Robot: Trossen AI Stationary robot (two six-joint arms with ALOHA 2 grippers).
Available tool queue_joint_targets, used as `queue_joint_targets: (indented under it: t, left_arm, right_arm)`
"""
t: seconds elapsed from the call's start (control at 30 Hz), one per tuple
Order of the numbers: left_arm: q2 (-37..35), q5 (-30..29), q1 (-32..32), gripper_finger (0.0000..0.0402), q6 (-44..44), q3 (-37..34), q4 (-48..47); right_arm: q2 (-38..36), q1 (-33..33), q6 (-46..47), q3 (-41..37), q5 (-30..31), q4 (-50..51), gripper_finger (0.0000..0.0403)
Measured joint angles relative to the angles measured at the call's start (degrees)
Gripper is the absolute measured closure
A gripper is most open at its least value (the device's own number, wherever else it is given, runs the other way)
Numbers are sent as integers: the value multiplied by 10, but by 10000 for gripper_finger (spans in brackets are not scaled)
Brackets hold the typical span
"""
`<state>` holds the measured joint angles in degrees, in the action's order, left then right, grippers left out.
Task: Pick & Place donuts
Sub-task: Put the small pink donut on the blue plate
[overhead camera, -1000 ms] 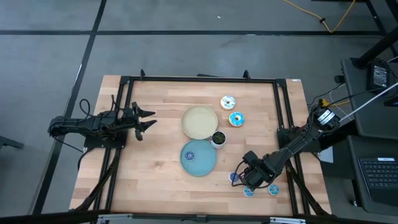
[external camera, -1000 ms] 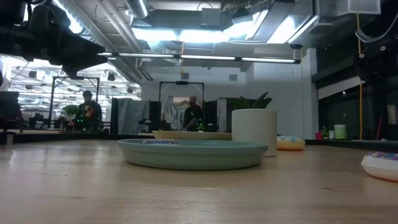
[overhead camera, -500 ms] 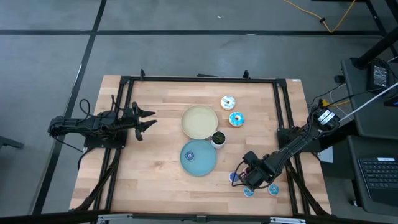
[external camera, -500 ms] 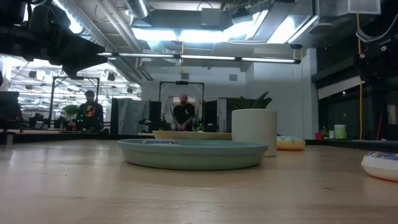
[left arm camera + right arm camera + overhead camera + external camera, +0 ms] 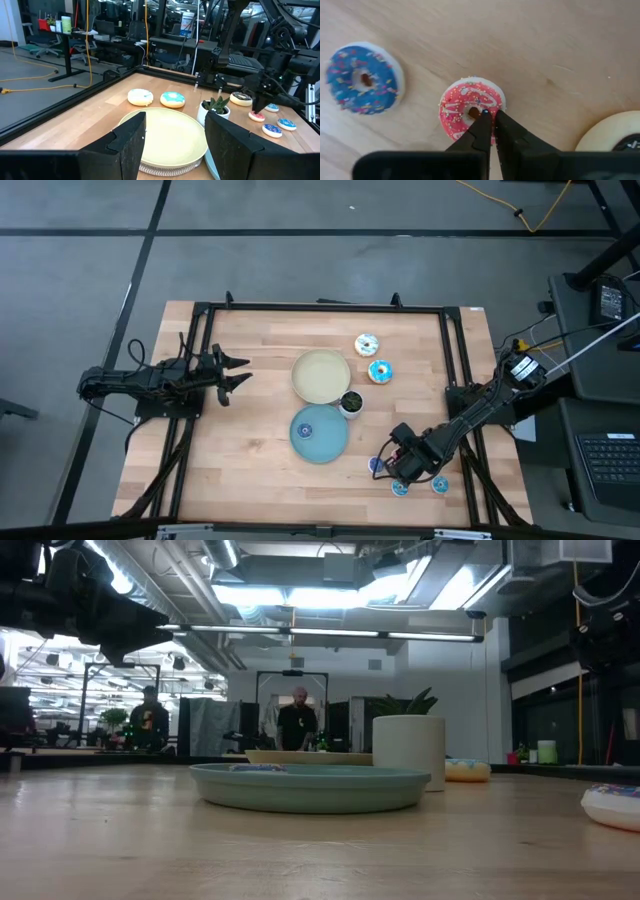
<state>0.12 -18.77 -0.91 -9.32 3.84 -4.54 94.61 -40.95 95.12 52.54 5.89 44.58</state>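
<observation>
Since the earlier frames almost nothing on the desk (image 5: 250,430) has shifted; in the low view only a person far back in the room has changed stance, and both arms sit in the same places in the high view.

The right claw (image 5: 489,116) is down at the desk's near right corner, its two fingers drawn almost together with their tips at the hole of the pink donut (image 5: 471,113). The rim appears pinched between them, though the tips hide the contact itself. The donut lies flat on the wood, not lifted. A blue donut (image 5: 364,77) lies just beside it, apart from it, and a cream-coloured rounded thing (image 5: 612,131) shows at the edge of the right wrist view.

The left claw (image 5: 175,145) waits over the desk's left side, fingers spread wide and empty, facing the cream plate (image 5: 170,140). Beyond it are the white-iced donut (image 5: 140,96), the light-blue-iced donut (image 5: 173,99) and a small potted plant (image 5: 217,106). The blue plate (image 5: 318,433) already carries one small ring.

The step in hand looks like the grasp of the pink donut. Next comes a straight lift, slow enough to check the thin grip holds, then a carry toward a plate without brushing the blue neighbour.
</observation>
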Motion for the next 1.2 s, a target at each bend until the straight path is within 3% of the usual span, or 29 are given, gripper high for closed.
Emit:
queue_joint_targets:
  t: [0.57,1.2]
  left_arm:
    - [0,0,0,205,0,0,0]
    - [0,0,0,205,0,0,0]
  right_arm:
    - [0,0,-25,53,-5,55,385]
    - [0,0,-120,197,-21,212,384]
